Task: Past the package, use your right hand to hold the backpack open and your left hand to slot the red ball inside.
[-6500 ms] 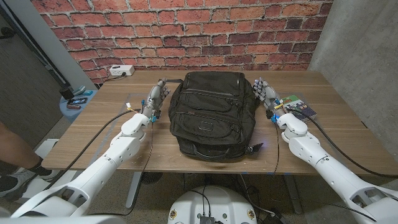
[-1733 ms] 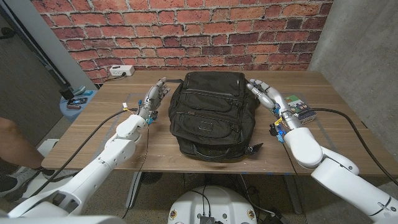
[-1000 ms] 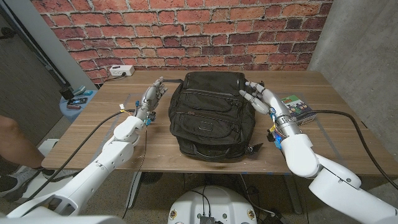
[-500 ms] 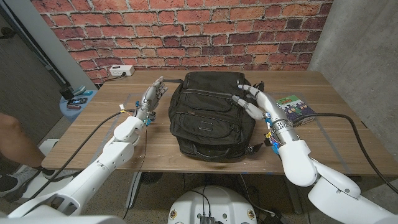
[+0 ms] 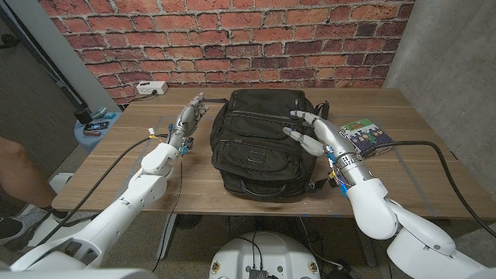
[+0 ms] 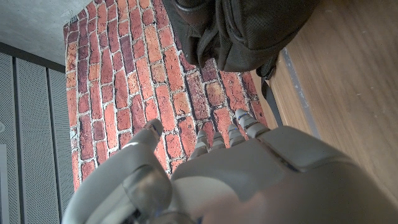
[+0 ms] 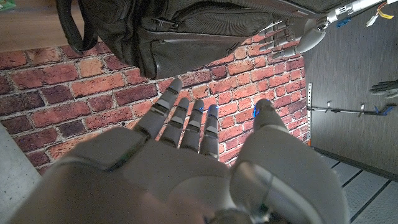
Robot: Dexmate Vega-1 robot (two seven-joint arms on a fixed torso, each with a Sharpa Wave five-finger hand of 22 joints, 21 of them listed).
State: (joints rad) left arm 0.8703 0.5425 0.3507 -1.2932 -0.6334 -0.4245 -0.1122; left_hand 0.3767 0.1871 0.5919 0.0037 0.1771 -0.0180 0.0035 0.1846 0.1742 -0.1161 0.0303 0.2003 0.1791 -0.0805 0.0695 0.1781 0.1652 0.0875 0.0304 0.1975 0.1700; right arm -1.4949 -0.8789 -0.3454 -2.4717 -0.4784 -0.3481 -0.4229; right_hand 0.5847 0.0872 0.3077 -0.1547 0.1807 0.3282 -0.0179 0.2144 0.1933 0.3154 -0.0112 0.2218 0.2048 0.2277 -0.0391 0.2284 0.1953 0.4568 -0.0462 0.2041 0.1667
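The head view looks down from above the near edge of the worktop (image 5: 232,186) toward the brick wall (image 5: 232,39), taking in both arms and the black backpack (image 5: 260,147). The left wrist view sits close behind the left hand (image 6: 205,180), turned so the backpack (image 6: 242,28) hangs overhead against the wall. The right wrist view, equally close behind the right hand (image 7: 186,168), shares that backpack (image 7: 186,31), wall and the left hand (image 7: 289,37).

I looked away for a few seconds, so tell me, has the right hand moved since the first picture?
Yes. The right hand has swung from the table beside the backpack inward, toward the robot's left, and now hovers over the bag's top, fingers spread.
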